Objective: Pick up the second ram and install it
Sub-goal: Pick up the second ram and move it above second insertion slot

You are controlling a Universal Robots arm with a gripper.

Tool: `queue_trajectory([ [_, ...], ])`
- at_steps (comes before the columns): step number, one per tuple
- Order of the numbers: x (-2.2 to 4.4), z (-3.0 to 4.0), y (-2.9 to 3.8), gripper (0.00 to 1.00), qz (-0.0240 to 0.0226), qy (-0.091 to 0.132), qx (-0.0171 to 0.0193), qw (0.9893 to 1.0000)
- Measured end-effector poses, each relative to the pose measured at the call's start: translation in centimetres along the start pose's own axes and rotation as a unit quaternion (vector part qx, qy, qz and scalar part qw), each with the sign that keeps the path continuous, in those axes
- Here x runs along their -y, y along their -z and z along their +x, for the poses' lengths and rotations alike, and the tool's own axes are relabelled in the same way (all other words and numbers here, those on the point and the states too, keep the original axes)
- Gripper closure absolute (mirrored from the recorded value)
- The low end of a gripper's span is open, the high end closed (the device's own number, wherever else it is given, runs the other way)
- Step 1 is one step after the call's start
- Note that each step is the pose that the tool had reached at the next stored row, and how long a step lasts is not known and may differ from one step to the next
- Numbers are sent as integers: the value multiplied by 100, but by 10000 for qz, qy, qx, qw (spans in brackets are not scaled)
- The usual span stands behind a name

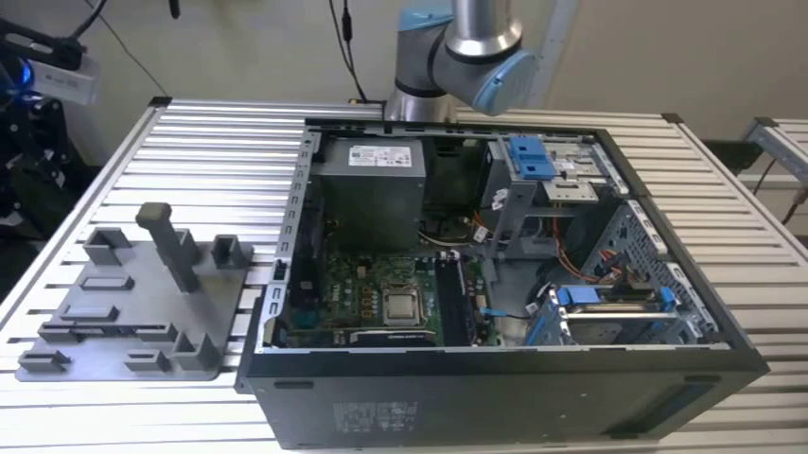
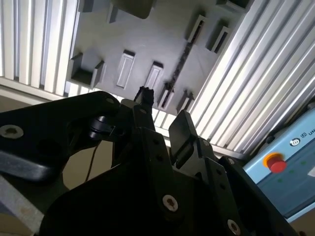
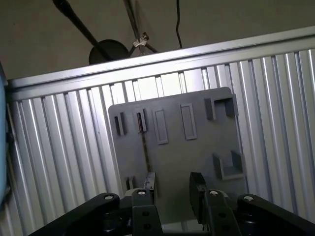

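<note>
Claw (image 3: 172, 183) is partly open and empty, nothing between the fingers (image 3: 197, 189). Same in the second wrist view: claw (image 2: 162, 108) partly open, no part in it.

Second ram (image 3: 145, 147) is not picked. It sits edge-on on the grey fixture plate (image 3: 197, 162), a thin dark strip running across the plate between two pairs of small holder blocks (image 3: 119, 124). The second wrist view shows the same strip (image 2: 181, 64) on the plate (image 2: 147, 44).

From both wrist views I read the claw as hanging over the fixture plate, looking down on it. In the first wrist view one end of the ram lines up near one finger. I can't tell how much height separates the claw from the plate, and I see no contact.

Exterior view: fixture plate (image 1: 234, 293) lies flat on the slatted aluminium worktop (image 1: 202, 142). The open PC case (image 1: 505, 416) is just beside the plate, on the exterior view's right. An arm joint (image 1: 474, 47) shows well apart from the plate, past the far end of the case.
</note>
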State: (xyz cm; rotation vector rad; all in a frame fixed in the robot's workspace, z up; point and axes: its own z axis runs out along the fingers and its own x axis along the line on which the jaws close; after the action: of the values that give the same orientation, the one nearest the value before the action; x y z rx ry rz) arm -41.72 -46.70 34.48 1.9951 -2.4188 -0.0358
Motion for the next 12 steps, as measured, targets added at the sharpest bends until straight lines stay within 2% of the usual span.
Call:
queue_trajectory([
  [12,-1,1,-29,58,1,2,1,10000],
])
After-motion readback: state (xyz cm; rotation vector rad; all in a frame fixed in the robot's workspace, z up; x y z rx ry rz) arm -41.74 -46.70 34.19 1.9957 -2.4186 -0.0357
